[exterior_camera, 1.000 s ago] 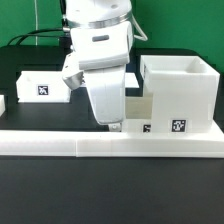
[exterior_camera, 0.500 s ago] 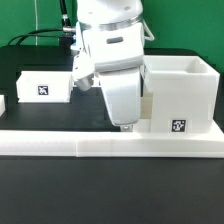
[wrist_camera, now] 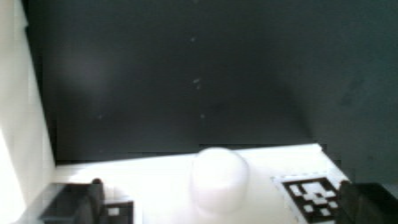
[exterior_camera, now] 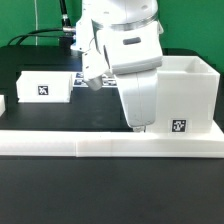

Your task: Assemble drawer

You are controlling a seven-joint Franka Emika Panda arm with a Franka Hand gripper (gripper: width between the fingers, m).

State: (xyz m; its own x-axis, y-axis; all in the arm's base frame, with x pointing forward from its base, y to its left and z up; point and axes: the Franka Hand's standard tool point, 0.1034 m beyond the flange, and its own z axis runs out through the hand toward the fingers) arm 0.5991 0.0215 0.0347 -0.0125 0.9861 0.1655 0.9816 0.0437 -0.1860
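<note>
The gripper point(exterior_camera: 140, 125) hangs low at the front of the shell point(exterior_camera: 188, 100), probably to nudge a part home, with its jaws open; a tray point(exterior_camera: 45, 86) sits well apart.

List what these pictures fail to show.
- Exterior view: gripper, jaws hidden by its own body.
- Exterior view: shell side on that view's left, behind the arm.
- Exterior view: white piece, cut off by the left edge.
- Wrist view: marker pattern, blurred.
</note>
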